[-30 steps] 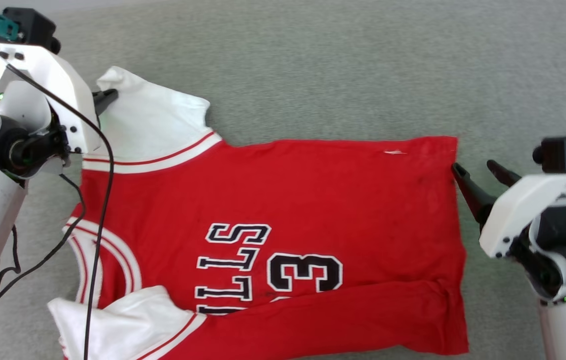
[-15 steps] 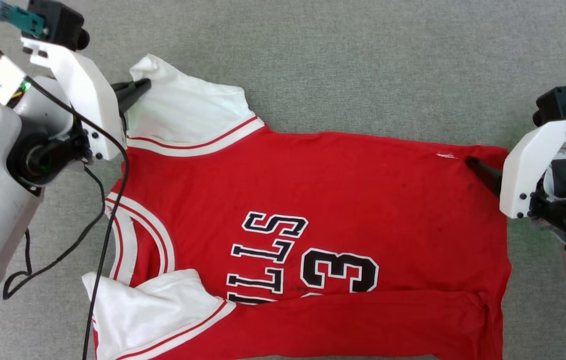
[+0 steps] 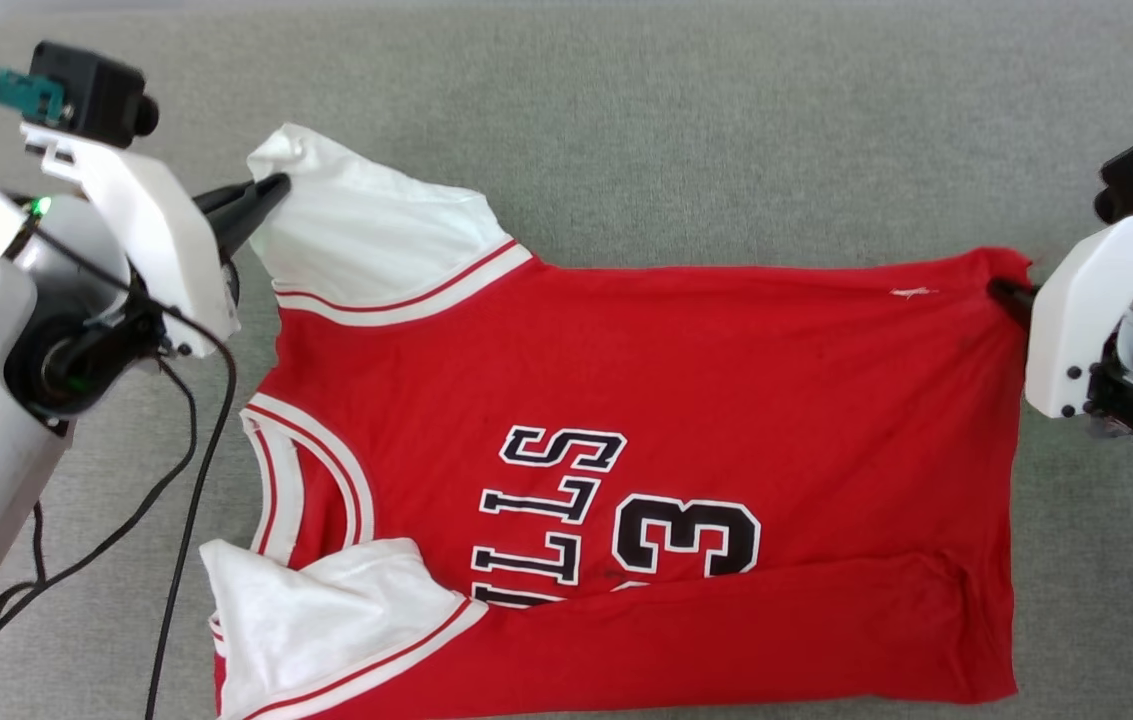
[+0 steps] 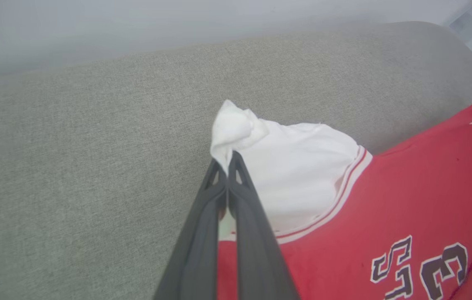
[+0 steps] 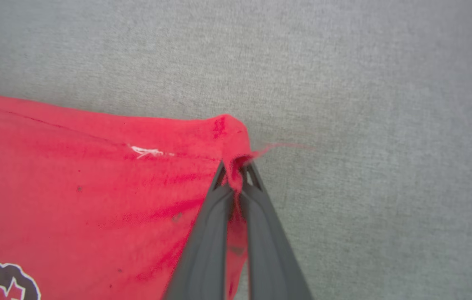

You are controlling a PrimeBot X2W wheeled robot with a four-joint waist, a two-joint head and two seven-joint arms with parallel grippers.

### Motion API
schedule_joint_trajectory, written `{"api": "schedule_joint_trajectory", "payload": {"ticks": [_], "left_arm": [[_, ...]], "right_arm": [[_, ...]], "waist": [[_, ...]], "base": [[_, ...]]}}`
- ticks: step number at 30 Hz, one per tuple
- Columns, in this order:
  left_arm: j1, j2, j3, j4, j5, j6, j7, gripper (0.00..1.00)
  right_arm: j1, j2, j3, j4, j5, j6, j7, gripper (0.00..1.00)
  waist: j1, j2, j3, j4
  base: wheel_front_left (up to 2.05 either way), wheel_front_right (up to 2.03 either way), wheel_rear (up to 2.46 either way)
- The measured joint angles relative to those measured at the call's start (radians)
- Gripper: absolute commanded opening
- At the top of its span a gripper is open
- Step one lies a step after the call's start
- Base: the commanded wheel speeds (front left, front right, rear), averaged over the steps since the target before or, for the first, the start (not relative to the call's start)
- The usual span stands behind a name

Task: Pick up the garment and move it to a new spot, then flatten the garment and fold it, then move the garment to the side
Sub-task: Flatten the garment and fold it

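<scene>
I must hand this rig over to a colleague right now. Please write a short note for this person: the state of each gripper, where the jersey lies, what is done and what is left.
Left gripper: jaws shut on the tip of the far white sleeve.
Right gripper: jaws shut on the far hem corner.
Garment: spread on the grey fabric surface, collar toward the robot's left, hem toward its right.
Done: the near long edge lies folded over the body, covering part of the lettering.
Left: probably fold the far edge over, finish folding, move it aside.
</scene>
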State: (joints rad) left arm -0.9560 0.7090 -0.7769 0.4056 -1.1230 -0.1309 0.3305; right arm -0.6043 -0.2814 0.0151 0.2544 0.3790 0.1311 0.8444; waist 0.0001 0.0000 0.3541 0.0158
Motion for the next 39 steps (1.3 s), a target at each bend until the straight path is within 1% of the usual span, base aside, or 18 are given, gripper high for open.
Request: {"api": "schedule_joint_trajectory", "payload": {"ticks": [3,8,11,15,20,22,26,29,30,31,32,33,34,35,36,39], "left_arm": [[0.048,0.017,0.011,-0.02,-0.02,0.0,-0.051,0.0],[0.197,0.05,0.03,-0.086,-0.072,0.003,-0.128,0.0],[0.303,0.075,0.035,-0.131,-0.096,0.03,-0.175,0.0],[0.453,0.094,0.037,-0.184,-0.125,0.079,-0.241,0.0],[0.616,0.087,0.029,-0.222,-0.178,0.131,-0.293,0.0],[0.667,0.073,0.028,-0.224,-0.205,0.141,-0.313,0.0],[0.749,0.037,0.008,-0.223,-0.237,0.149,-0.33,0.0],[0.772,0.013,-0.012,-0.2,-0.228,0.15,-0.343,0.0],[0.773,0.004,-0.019,-0.188,-0.226,0.15,-0.343,0.0],[0.776,-0.003,-0.029,-0.174,-0.221,0.155,-0.342,0.0],[0.779,-0.012,-0.038,-0.159,-0.207,0.159,-0.345,0.0],[0.782,-0.022,-0.039,-0.143,-0.204,0.158,-0.356,0.18],[0.781,-0.033,-0.04,-0.128,-0.203,0.156,-0.361,0.52],[0.78,-0.042,-0.043,-0.117,-0.196,0.151,-0.371,0.92],[0.777,-0.05,-0.043,-0.105,-0.184,0.151,-0.387,1.0],[0.763,-0.059,-0.041,-0.085,-0.148,0.149,-0.437,1.0]], "right_arm": [[0.047,-0.002,-0.014,-0.062,0.0,0.0,-0.029,0.0],[0.193,0.001,-0.026,-0.137,0.002,0.0,-0.064,0.0],[0.28,0.01,-0.033,-0.162,0.008,0.0,-0.089,0.0],[0.389,0.032,-0.048,-0.177,0.02,0.0,-0.124,0.0],[0.499,0.054,-0.066,-0.17,0.032,0.0,-0.191,0.0],[0.528,0.06,-0.069,-0.156,0.042,0.0,-0.222,0.0],[0.575,0.079,-0.076,-0.119,0.053,0.0,-0.296,0.0],[0.605,0.092,-0.079,-0.081,0.059,0.0,-0.345,0.0],[0.614,0.1,-0.079,-0.068,0.063,0.0,-0.363,0.23],[0.624,0.109,-0.077,-0.057,0.065,0.0,-0.377,0.48],[0.632,0.115,-0.074,-0.048,0.069,0.0,-0.393,1.0],[0.636,0.122,-0.075,-0.039,0.072,0.0,-0.415,1.0],[0.64,0.128,-0.074,-0.03,0.076,0.0,-0.433,1.0],[0.646,0.134,-0.074,-0.026,0.079,0.0,-0.453,1.0],[0.651,0.14,-0.076,-0.026,0.08,0.0,-0.48,1.0],[0.662,0.144,-0.078,-0.037,0.084,0.0,-0.544,1.0]], "waist": [[0.0,0.0,-0.033,0.006],[-0.0001,0.0001,-0.099,0.015],[-0.0001,0.0001,-0.138,0.021],[-0.0002,0.0,-0.186,0.034],[-0.0002,0.0001,-0.228,0.054],[-0.0002,0.0001,-0.237,0.06],[-0.0003,0.0001,-0.256,0.061],[-0.0003,0.0001,-0.267,0.062],[-0.0003,0.0001,-0.271,0.063],[-0.0003,0.0001,-0.275,0.063],[-0.0003,0.0001,-0.279,0.063],[-0.0003,0.0001,-0.282,0.062],[-0.0002,0.0001,-0.285,0.062],[-0.0002,0.0001,-0.288,0.062],[-0.0002,0.0001,-0.292,0.062],[-0.0002,0.0001,-0.302,0.06]], "base": [[0.0,0.0,0.0],[0.0,0.0,0.0],[0.0,0.0,0.0],[0.0,0.0,0.0],[0.0,0.0,0.0],[0.0,0.0,0.0],[0.0,0.0,0.0],[0.0,0.0,0.0],[0.0,0.0,0.0],[0.0,0.0,0.0],[0.0,0.0,0.0],[0.0,0.0,0.0],[0.0,0.0,0.0],[0.0,0.0,0.0],[0.0,0.0,0.0],[0.0,0.0,0.0]]}}
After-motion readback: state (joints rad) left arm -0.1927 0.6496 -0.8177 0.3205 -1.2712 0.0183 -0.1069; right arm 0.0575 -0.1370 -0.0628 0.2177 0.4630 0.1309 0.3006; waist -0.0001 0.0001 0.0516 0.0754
